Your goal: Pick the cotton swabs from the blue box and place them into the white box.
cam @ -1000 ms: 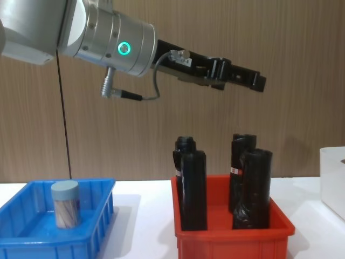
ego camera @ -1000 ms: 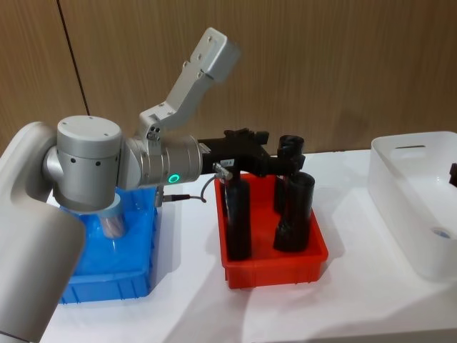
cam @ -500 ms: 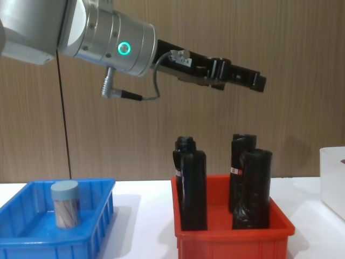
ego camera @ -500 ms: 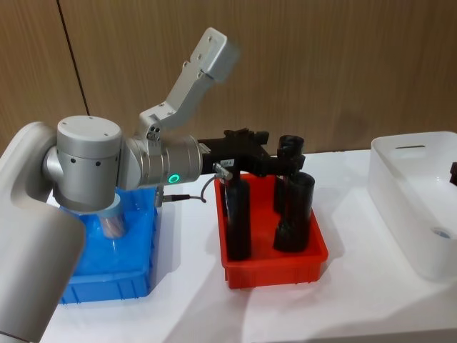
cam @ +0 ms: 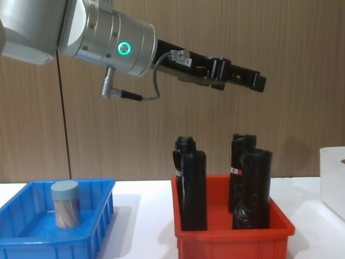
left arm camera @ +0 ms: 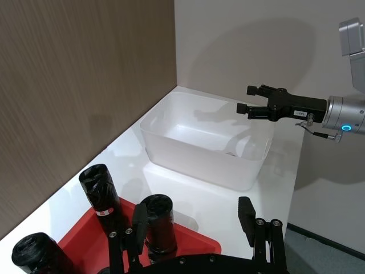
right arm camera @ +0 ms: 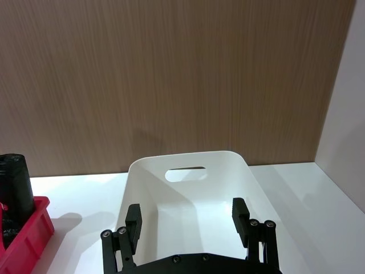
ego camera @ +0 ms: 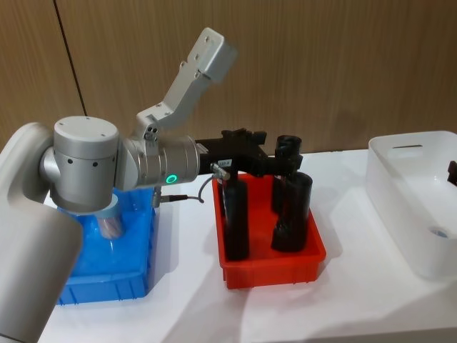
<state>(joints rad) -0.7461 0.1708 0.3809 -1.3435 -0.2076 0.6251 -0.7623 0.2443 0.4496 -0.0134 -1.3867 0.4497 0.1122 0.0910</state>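
One tub of cotton swabs [cam: 66,204] with a pale lid stands in the blue box [cam: 32,240] at the left; my left arm partly hides the tub [ego camera: 111,220] in the head view. My left gripper [ego camera: 246,153] hangs open and empty above the red bin, its fingers [left arm camera: 246,211] apart. The white box [ego camera: 410,204] sits at the far right, with a round pale lid [ego camera: 440,232] showing inside. My right gripper [right arm camera: 186,220] is open over the white box [right arm camera: 188,182] and also shows far off [left arm camera: 251,107] in the left wrist view.
A red bin [ego camera: 271,268] with several tall black bottles [cam: 194,189] stands between the two boxes, directly under my left gripper. A wooden wall closes off the back. Bare white table lies in front of the bins.
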